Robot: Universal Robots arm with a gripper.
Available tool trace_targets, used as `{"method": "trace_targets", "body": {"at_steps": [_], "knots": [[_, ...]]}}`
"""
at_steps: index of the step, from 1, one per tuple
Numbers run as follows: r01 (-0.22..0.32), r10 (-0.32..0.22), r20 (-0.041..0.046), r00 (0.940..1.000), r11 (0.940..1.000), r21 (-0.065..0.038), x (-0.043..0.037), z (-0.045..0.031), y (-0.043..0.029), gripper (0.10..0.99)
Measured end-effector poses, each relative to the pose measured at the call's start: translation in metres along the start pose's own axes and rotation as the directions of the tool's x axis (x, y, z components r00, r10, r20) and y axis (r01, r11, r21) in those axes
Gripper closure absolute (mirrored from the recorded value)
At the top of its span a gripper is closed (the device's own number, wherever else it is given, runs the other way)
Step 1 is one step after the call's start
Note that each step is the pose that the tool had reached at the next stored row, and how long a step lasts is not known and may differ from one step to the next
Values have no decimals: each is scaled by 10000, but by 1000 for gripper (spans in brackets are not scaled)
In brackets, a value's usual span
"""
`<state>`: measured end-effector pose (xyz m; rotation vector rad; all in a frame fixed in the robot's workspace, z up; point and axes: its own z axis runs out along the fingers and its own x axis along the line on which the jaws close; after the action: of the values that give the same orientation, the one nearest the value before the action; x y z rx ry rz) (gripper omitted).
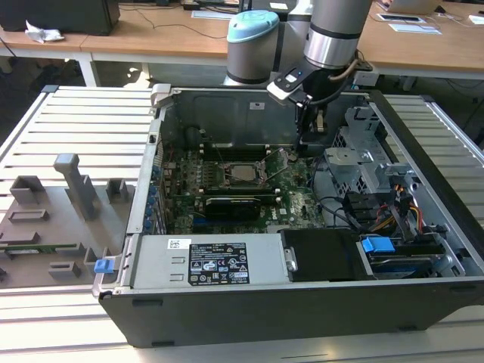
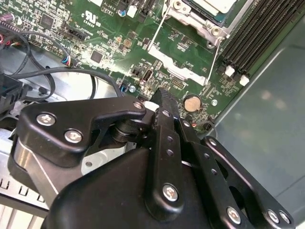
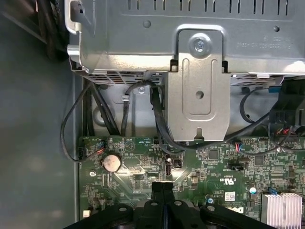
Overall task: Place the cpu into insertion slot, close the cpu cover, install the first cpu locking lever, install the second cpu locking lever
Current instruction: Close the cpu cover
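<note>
While the end effector hangs inside the open PC case, clenched with its fingertips pressed together on nothing, the cpu lies flat in its socket on the green motherboard. Its metal top faces up; it is square, so it has no long axis. The cpu cover, a silvery frame, stands open, swung out from the socket. Two thin wire levers run along the socket's sides. The end effector is near the socket, on the exterior view's right of it. A coin cell sits just beside the fingertips, with black cables and the grey drive cage close by. A black expansion card and the labelled power supply are also in the case. The case sits on the slatted desk, as does a grey fixture tray.
</note>
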<state>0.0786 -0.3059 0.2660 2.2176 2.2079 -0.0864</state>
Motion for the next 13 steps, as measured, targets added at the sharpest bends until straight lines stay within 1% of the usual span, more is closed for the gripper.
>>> {"method": "trace_targets", "body": {"at_steps": [5, 9, 13], "knots": [[1, -1, 3, 10000, 10000, 0, 1, 30, 0, 980], [-3, 3, 1, 10000, 10000, 0, 1, 33, -4, 980], [0, 0, 1, 10000, 10000, 0, 1, 35, -96, 980]]}}
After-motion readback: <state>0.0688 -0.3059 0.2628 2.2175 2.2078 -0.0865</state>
